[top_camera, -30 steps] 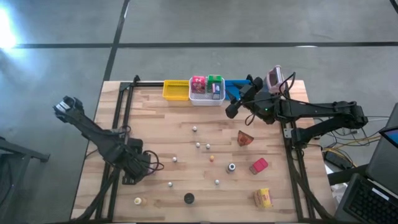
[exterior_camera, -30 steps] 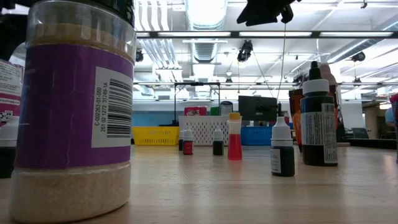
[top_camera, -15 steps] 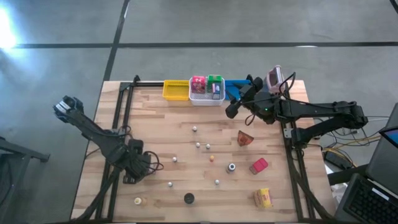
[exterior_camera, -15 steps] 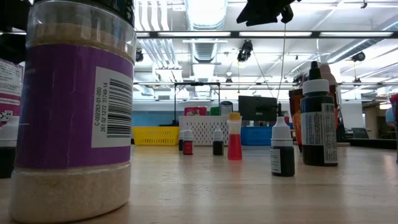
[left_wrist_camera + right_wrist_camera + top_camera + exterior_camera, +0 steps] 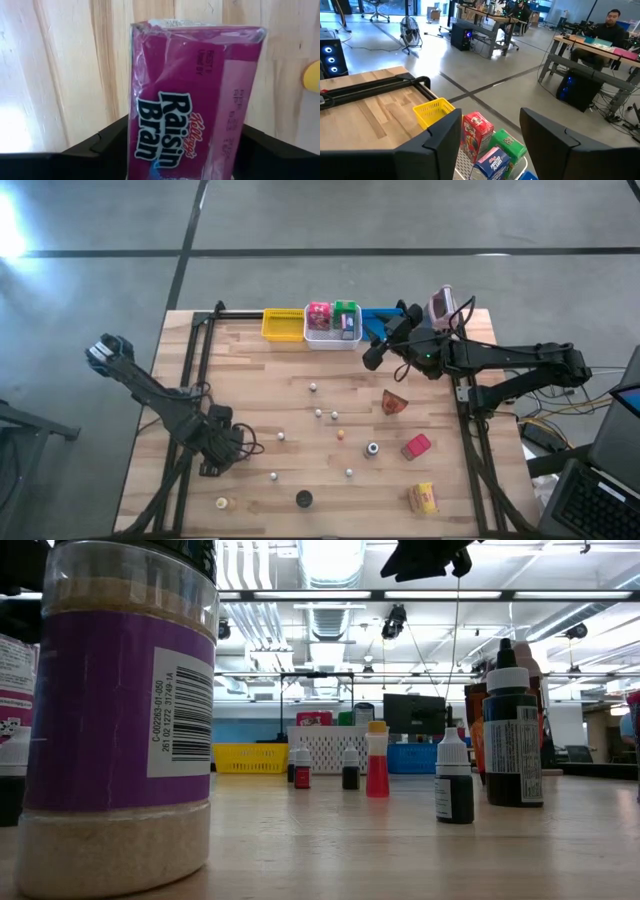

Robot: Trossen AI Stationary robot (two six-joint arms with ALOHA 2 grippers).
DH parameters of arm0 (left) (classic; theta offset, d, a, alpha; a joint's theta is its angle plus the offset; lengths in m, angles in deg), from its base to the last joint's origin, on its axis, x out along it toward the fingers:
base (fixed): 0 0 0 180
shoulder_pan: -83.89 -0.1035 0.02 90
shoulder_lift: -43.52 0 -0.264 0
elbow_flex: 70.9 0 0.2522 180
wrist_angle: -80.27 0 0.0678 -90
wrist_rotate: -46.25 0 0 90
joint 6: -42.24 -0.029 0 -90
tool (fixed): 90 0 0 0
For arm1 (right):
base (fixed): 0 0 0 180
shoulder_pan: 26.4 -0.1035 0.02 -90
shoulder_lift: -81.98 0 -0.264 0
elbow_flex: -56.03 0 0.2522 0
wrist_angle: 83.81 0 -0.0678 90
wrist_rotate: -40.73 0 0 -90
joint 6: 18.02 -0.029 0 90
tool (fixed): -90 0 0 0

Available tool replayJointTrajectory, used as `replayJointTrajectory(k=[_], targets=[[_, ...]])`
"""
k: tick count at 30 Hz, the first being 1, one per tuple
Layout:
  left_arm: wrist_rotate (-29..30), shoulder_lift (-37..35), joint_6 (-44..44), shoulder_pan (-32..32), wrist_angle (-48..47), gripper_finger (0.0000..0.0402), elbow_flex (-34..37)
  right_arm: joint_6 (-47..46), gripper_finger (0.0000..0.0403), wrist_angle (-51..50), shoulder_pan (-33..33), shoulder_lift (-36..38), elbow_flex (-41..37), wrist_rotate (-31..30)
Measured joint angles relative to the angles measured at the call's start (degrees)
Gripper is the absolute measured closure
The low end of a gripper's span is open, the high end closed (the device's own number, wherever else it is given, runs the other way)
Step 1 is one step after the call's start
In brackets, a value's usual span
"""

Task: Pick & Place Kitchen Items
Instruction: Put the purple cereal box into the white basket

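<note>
Left gripper [image 5: 222, 442]: low over the near-left part of the wooden slat table [image 5: 270, 380], its dark fingers [image 5: 110, 142] spread on either side of a magenta Raisin Bran cereal box [image 5: 192, 95]; whether they press it I cannot tell.
Cereal box: upright between those fingers, long axis vertical.
Right gripper [image 5: 372, 358]: up above the far edge beside the bins, fingers [image 5: 442, 137] parted with nothing between them.
White mesh bin [image 5: 331, 337]: far edge, centre; red, green and blue small cartons [image 5: 492, 145] standing inside.
Yellow mesh bin [image 5: 282, 326]: touching the white one on its left.
Blue bin [image 5: 378, 320]: on the white one's right, partly under the right arm.
Loose items: red-brown packet [image 5: 395, 403], red packet [image 5: 416, 446] and yellow packet [image 5: 423, 498] down the right side, well apart; small bottles [image 5: 318, 413] dotted mid-table.
Open room: bare boards on the far-left half.
Low view: big purple-labelled spice jar [image 5: 120, 720] fills the left foreground.
</note>
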Motion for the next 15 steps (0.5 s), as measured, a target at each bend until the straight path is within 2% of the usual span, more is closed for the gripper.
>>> replayJointTrajectory(k=[15], targets=[[0.5, -4.0, 1.7, 0.0, 0.1, 0.0196, 0.0, 0.1, 0.0242, 0.0, 0.0, 0.0, 0.0, 0.0]])
